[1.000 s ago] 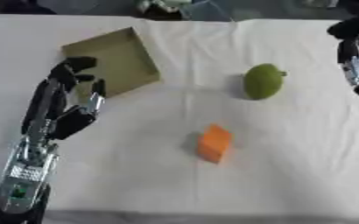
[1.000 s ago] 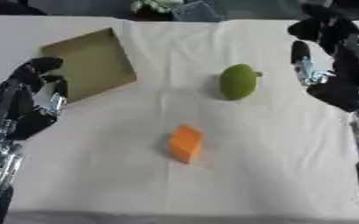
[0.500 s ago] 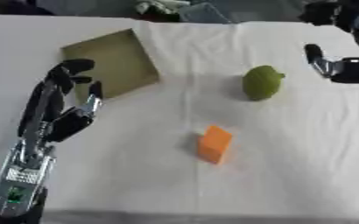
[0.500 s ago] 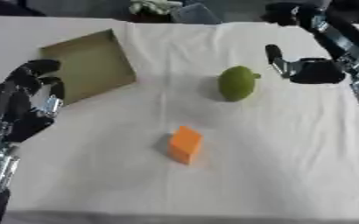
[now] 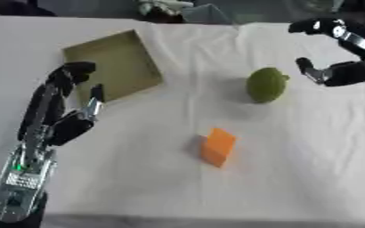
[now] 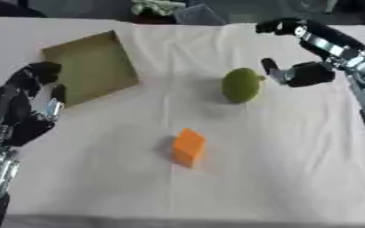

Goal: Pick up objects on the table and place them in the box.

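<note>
A green fruit (image 5: 265, 84) lies on the white cloth right of centre. Just to its right, and slightly above, my right hand (image 6: 302, 73) hangs open, fingers spread and thumb pointing toward the fruit without touching it. An orange block (image 5: 216, 147) lies nearer the front, in the middle. The shallow olive box (image 5: 111, 67) sits at the back left, tilted and empty. Near the left edge, below the box, my left hand (image 5: 57, 111) rests open with fingers up and holds nothing.
The white cloth (image 5: 294, 178) covers the whole table. Some greenish clutter (image 5: 164, 8) lies past the far edge. Bare cloth stretches between the box and the fruit.
My right hand has moved leftward from the right edge and now hangs close beside the green fruit. The left hand, fruit, block and box have stayed put.
</note>
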